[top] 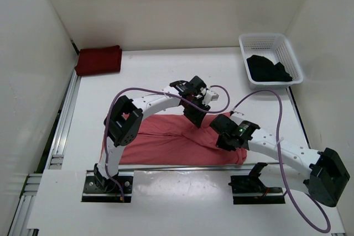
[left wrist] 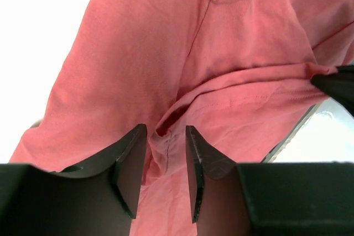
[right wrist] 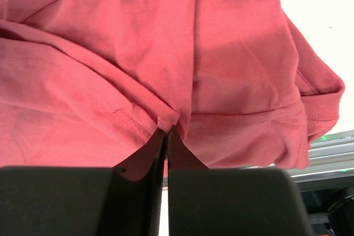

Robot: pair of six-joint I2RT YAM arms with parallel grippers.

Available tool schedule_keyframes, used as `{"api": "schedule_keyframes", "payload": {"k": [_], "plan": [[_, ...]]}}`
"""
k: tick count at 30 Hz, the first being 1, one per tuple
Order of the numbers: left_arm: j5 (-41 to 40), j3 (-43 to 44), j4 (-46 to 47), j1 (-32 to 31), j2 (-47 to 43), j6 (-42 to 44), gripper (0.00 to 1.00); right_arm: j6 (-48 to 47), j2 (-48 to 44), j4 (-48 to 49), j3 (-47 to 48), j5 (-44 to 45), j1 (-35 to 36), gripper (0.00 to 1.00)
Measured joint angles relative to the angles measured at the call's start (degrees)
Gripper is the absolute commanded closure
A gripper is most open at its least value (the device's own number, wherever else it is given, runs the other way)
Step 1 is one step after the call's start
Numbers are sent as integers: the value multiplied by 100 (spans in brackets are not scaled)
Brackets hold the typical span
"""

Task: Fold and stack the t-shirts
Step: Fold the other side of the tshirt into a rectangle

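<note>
The salmon pink t-shirt [top: 166, 142] lies spread and rumpled at the near middle of the table. My left gripper [top: 194, 115] hangs over its upper right part; in the left wrist view [left wrist: 166, 172] its jaws stand apart around a fold of the pink cloth [left wrist: 166, 81]. My right gripper [top: 222, 136] is shut on a hem of the pink shirt [right wrist: 166, 122], pinched between its fingertips. The dark maroon shirt [top: 98, 59] lies folded at the far left corner. The black shirt [top: 268, 69] lies crumpled in the basket.
A white plastic mesh basket [top: 264, 40] stands at the far right. White walls close in the table on three sides. A metal rail [top: 62, 131] runs along the left edge, and purple cables loop over both arms.
</note>
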Motion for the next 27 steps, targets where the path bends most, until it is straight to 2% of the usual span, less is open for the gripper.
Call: {"api": "schedule_keyframes", "payload": {"k": [11, 14, 16, 17, 19, 27], "plan": [[15, 31, -153, 0, 72, 0, 55, -26, 11, -22, 0, 57, 0, 100], [76, 234, -168, 0, 297, -4, 63, -24, 11, -24, 0, 59, 0, 100], [144, 286, -192, 2, 402, -20, 77, -24, 11, -28, 0, 59, 0, 100], [179, 302, -214, 0, 439, -17, 86, -24, 11, -28, 0, 59, 0, 100], [227, 313, -243, 0, 472, -15, 90, -24, 13, -35, 0, 59, 0, 100], [256, 188, -483, 90, 256, 0, 90, -20, 11, -389, 249, 199, 321, 100]]}}
